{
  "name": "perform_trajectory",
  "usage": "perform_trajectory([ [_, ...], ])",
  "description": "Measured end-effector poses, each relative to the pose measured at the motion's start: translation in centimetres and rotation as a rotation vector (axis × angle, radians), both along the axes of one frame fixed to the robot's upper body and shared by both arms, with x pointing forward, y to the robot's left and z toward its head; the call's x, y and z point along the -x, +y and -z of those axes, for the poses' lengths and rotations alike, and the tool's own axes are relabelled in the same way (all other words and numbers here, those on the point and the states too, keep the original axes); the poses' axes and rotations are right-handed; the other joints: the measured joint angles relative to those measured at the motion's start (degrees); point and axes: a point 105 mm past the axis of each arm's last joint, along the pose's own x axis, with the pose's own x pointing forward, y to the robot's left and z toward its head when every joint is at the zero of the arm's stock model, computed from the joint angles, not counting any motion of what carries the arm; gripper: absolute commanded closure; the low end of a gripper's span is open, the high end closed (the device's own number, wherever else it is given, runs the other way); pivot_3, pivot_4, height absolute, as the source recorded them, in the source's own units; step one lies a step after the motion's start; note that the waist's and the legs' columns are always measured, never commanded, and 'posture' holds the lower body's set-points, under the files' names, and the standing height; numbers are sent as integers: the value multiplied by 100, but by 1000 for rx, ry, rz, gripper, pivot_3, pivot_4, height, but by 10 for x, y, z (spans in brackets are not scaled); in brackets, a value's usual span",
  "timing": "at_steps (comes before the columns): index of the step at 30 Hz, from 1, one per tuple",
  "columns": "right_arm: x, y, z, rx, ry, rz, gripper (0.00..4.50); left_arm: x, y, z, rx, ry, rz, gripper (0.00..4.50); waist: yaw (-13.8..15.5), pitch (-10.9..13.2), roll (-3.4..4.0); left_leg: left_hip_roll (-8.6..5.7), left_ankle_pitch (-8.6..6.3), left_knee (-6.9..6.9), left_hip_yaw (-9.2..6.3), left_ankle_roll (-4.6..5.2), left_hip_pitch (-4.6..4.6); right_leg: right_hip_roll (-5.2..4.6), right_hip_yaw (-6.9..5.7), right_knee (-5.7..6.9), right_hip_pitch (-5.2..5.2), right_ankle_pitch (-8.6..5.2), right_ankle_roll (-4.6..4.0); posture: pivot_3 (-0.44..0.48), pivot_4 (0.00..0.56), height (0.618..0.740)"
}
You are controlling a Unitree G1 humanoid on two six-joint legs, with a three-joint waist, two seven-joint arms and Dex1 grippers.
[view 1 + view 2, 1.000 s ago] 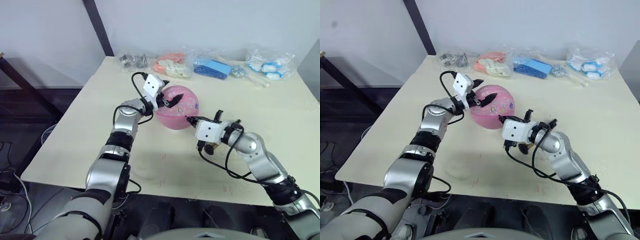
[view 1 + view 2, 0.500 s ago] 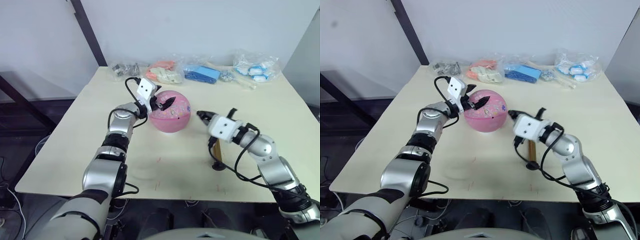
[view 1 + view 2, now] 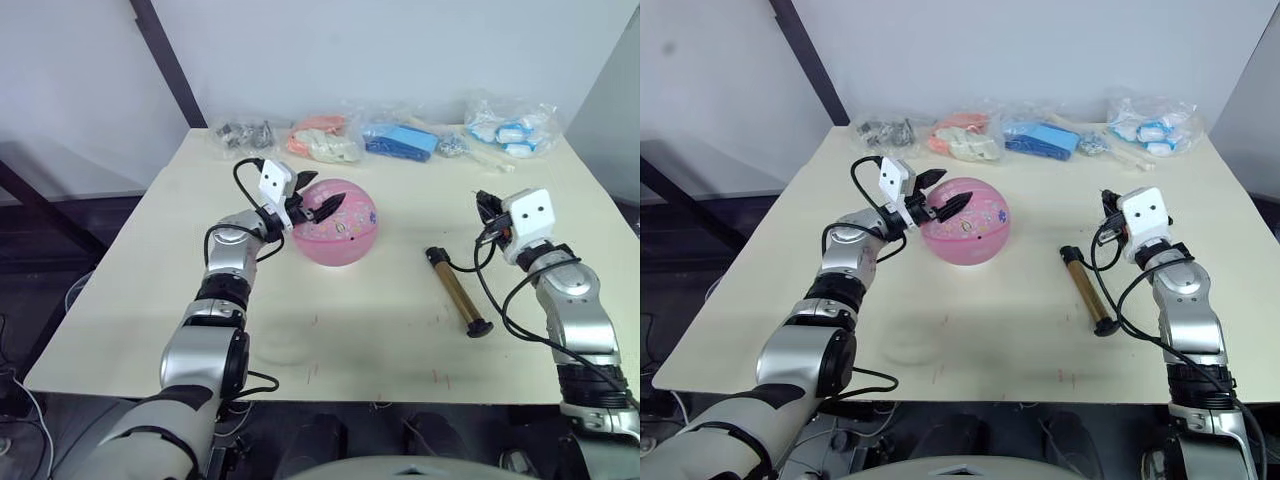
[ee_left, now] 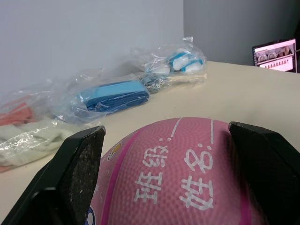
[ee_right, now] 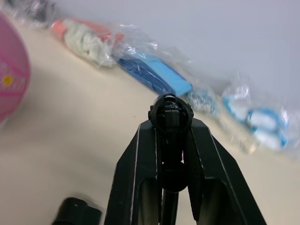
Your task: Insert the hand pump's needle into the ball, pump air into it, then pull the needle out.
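Along the table's (image 3: pixel 330 340) near edge you've got loads of bare cream surface, and the left side is wide open too, so plenty of room to move.

Your ball (image 3: pixel 335 222) sits roughly mid-table, a bit toward the left edge. Your left gripper (image 3: pixel 318 207) is spread wide across its upper left side; in the left wrist view both fingers (image 4: pixel 77 161) straddle the pink rubber with printed characters showing between them, though you can't tell if they actually touch it.

The hand pump's (image 3: pixel 457 291) gold barrel lies flat toward the right edge, well apart from the ball, one black cap toward the far edge and the other end toward the near edge. A thin black hose (image 3: pixel 462 266) runs from its far end up to your right gripper (image 3: pixel 1106 222), which is lifted off the table near the right edge. The right wrist view shows what the head views don't: those fingers (image 5: pixel 204 154) are clamped on a small black fitting (image 5: pixel 170 114) at the hose end.

Lined up along the far edge are clear bags: dark small parts (image 3: pixel 241 133), orange-pink stuff (image 3: pixel 320 140), blue items (image 3: pixel 400 141) and blue-white pieces (image 3: pixel 507 130). None of it blocks the ball or pump.
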Motion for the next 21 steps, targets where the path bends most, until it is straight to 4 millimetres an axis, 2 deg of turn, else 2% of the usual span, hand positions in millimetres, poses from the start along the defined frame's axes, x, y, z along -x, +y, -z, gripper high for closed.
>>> perform_trajectory([
  [4, 5, -3, 13, -97, 56, 5, 4383, 4, 1, -4, 28, -11, 33, 0, -2, 18, 3, -2, 0, 0, 1, 1, -34, 1, 3, -2, -33, 2, -4, 0, 150, 738],
  [8, 9, -5, 22, -109, 85, 8, 4383, 5, 5, -11, 47, -29, 51, 0, -17, 69, 7, -4, 1, 0, 6, 1, -50, 5, 13, 2, -56, 4, -6, 0, 150, 738],
  [14, 10, -2, 19, -115, 76, -1, 4383, 7, 6, -23, 75, -53, 104, 0, -19, 146, -9, -4, 1, -1, 4, 0, -68, 10, 16, 5, -81, 15, -24, 0, 150, 738],
  [21, 11, 1, 11, -122, 52, -19, 4383, 14, 6, -39, 96, -67, 184, 0, -18, 181, -34, -8, 26, 6, 4, -38, -184, 10, 17, 16, -190, 45, -70, 0, 150, 738],
])
